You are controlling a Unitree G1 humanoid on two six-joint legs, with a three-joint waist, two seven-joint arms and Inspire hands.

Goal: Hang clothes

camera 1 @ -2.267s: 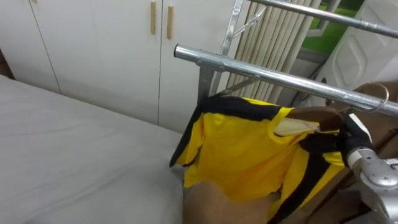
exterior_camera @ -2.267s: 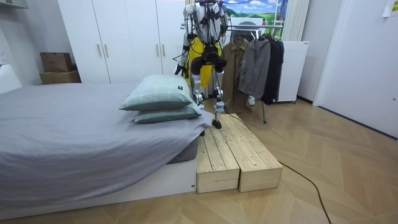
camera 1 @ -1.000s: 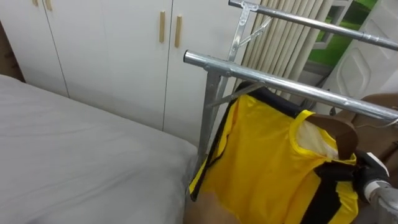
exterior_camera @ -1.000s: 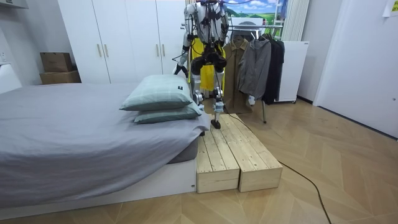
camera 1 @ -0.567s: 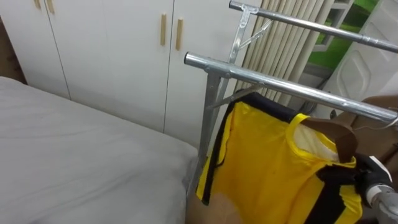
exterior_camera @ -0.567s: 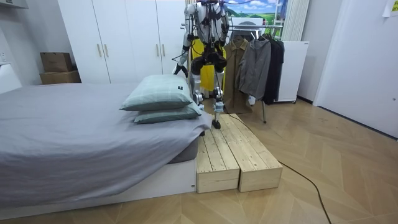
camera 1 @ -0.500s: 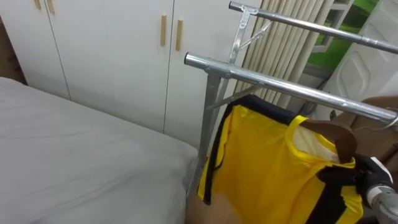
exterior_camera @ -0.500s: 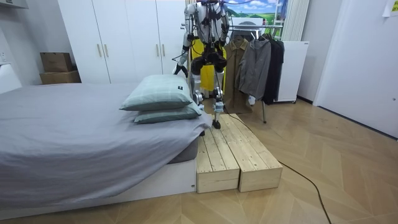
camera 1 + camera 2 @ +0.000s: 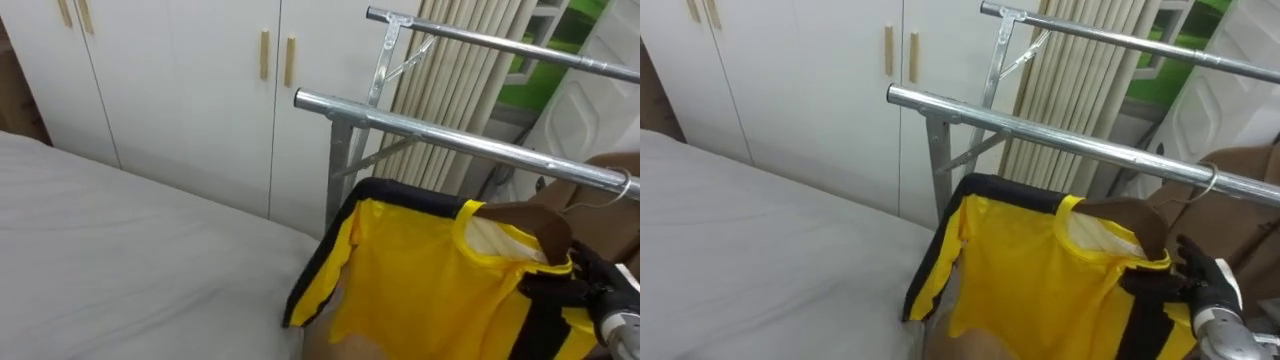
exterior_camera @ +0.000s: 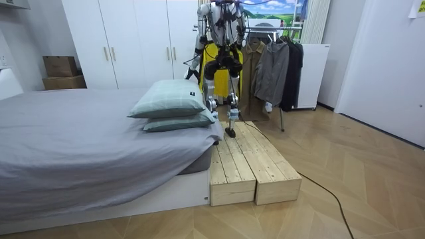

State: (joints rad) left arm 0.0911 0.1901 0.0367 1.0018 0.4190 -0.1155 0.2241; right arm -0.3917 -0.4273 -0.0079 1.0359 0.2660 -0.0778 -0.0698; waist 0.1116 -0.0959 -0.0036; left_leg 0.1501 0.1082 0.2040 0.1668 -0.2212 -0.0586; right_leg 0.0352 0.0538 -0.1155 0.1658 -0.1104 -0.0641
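Note:
A yellow shirt with black trim (image 9: 420, 270) hangs on a brown wooden hanger (image 9: 530, 220). The hanger's wire hook (image 9: 622, 186) sits over the lower metal rail (image 9: 450, 135) of the clothes rack. My right hand (image 9: 1205, 280) is at the shirt's right shoulder, just below the hanger's end. Its dark fingers are stretched out against the black trim, so it is open. In the room view I stand on the wooden platform (image 10: 249, 166), facing the rack. There my left hand (image 10: 188, 74) hangs at my side with nothing in it, and the shirt (image 10: 211, 56) shows in front of me.
The grey bed (image 9: 120, 260) fills the lower left, with white wardrobe doors (image 9: 180, 90) behind it. A second rail (image 9: 500, 40) runs higher up and farther back. Coats (image 10: 272, 70) hang further along the rack. Two pillows (image 10: 169, 99) lie at the bed's near corner.
My right hand's fingers have come off the hanger and straightened. The shirt's left edge has swung out to the left, so it now shows wider.

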